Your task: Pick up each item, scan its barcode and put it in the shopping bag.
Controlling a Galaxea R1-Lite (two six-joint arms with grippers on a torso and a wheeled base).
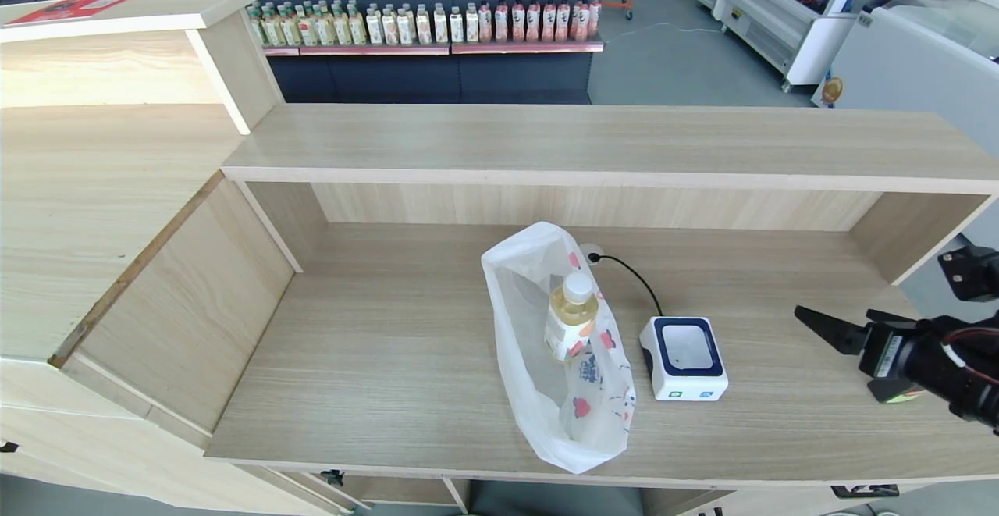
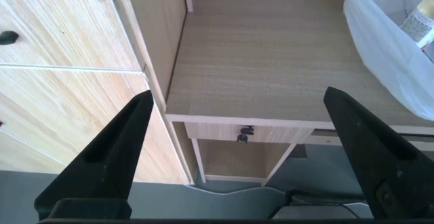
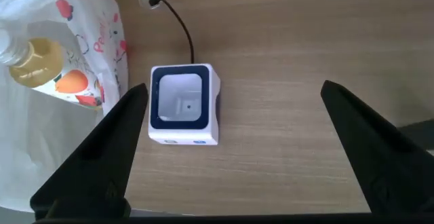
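bright, even light falls from overhead, with no hard shadows. the counter point(image 1: 406, 344) carries a soft shade under its upper ledge and along its back wall, and the space beneath its front edge is dim in the left wrist view. the scanner point(image 1: 684, 356) window gives back a pale sheen. light passes through the thin shopping bag point(image 1: 538, 414). the spread fingers of the left gripper point(image 2: 239, 95) and right gripper point(image 3: 234, 88) show near-black against pale wood. straight edges bow toward the head view's borders.

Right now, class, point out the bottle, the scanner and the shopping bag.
bottle point(image 1: 571, 319), head view, its yellow body.
scanner point(image 1: 684, 346), head view, its glass window.
shopping bag point(image 1: 517, 371), head view, its white side wall.
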